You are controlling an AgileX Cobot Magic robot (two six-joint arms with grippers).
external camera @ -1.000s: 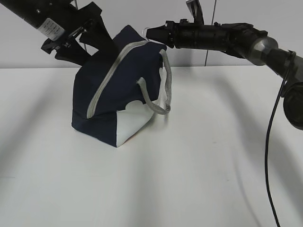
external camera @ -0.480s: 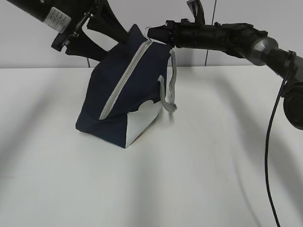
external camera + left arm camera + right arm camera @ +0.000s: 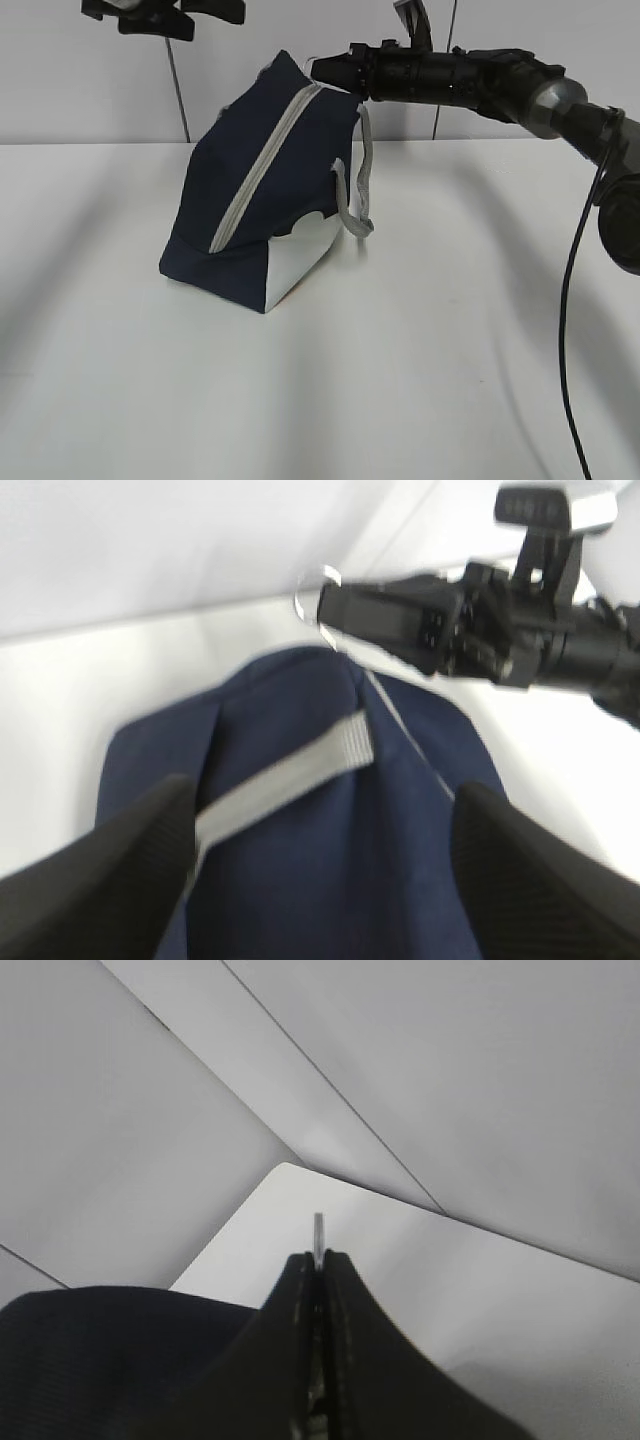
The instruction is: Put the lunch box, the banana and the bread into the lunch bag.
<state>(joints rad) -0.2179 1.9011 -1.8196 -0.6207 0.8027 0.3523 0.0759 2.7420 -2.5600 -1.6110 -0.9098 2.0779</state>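
Right fingers (image 3: pixel 316 68) pinch the zip pull atop the bag (image 3: pixel 262 190); left fingers (image 3: pixel 320 880) spread above it. Soft fabric sags, so grip strap or zipper.

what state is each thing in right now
lunch bag: zipped shut, tilted, one end raised off the table
zipper pull: pinched by the right tool
right tool: shut on the zipper pull
left tool: open, above the bag, holding nothing
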